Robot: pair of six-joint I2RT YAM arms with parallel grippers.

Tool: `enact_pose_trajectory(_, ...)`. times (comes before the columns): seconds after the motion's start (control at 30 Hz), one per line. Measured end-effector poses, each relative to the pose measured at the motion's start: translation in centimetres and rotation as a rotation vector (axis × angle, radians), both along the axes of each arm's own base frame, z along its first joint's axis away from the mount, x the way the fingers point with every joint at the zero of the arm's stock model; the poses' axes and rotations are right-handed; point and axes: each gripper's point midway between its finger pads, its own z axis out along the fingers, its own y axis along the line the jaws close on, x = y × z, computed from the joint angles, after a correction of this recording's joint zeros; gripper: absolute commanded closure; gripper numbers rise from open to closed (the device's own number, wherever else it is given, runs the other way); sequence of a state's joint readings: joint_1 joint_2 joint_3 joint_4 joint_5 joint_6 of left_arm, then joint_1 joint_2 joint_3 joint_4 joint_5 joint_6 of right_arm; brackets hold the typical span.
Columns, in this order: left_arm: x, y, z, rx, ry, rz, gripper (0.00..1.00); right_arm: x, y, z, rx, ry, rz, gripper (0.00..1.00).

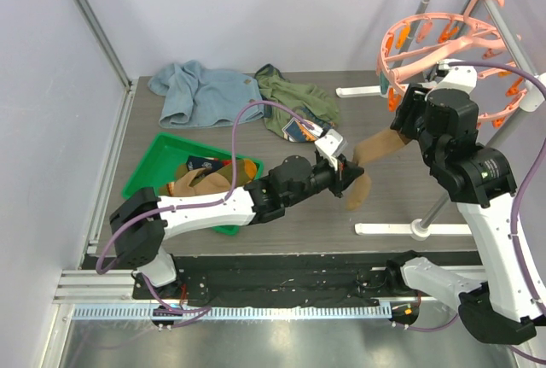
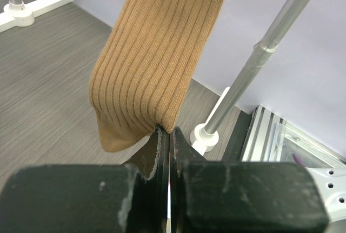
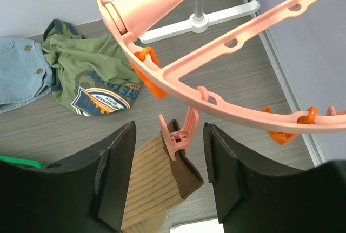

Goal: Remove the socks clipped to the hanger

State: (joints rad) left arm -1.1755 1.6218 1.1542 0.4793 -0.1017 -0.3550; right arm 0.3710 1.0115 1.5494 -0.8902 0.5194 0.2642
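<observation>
A tan ribbed sock (image 1: 375,148) with a brown cuff hangs from a pink clip (image 3: 181,135) of the round salmon-pink hanger (image 1: 444,43). My left gripper (image 1: 348,172) is shut on the middle of the sock, pulling it down and left. My right gripper (image 3: 168,176) is open, its jaws on either side of the clip that holds the brown cuff (image 3: 186,173), not touching it. More socks (image 1: 200,176) lie in the green tray (image 1: 153,159).
A light-blue garment (image 1: 196,90) and an olive-green shirt (image 1: 294,99) lie at the back of the table. The grey rack pole (image 2: 254,65) and its white feet (image 1: 409,230) stand close to both grippers. Orange clips (image 3: 148,71) dangle from the ring.
</observation>
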Motion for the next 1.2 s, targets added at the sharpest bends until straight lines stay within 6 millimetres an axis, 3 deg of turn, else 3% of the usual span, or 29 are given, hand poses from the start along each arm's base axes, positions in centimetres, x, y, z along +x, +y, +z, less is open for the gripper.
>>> enact_pose_trajectory(0.63, 0.1, 0.4, 0.2, -0.008, 0.006, -0.011, 1.0, 1.3, 0.8, -1.5, 0.007, 0.025, 0.012, 0.45)
enact_pose_trajectory(0.7, 0.0, 0.4, 0.2, -0.009, 0.007, -0.013, 1.0, 1.4, 0.7, -1.5, 0.009, 0.025, 0.01, 0.49)
enact_pose_trajectory(0.93, -0.1, 0.4, 0.1, -0.009, 0.01, -0.02, 1.0, 1.6, 0.7, -1.4, 0.02, 0.011, -0.003, 0.86)
enact_pose_trajectory(1.03, -0.1, 0.4, -0.1, -0.006, 0.012, -0.019, 1.0, 1.7, 0.5, -1.2, 0.025, 0.0, -0.013, 0.91)
enact_pose_trajectory(1.2, -0.1, 0.6, -0.9, 0.003, 0.024, -0.018, 1.0, 1.7, 0.4, -1.2, 0.026, -0.002, -0.017, 0.89)
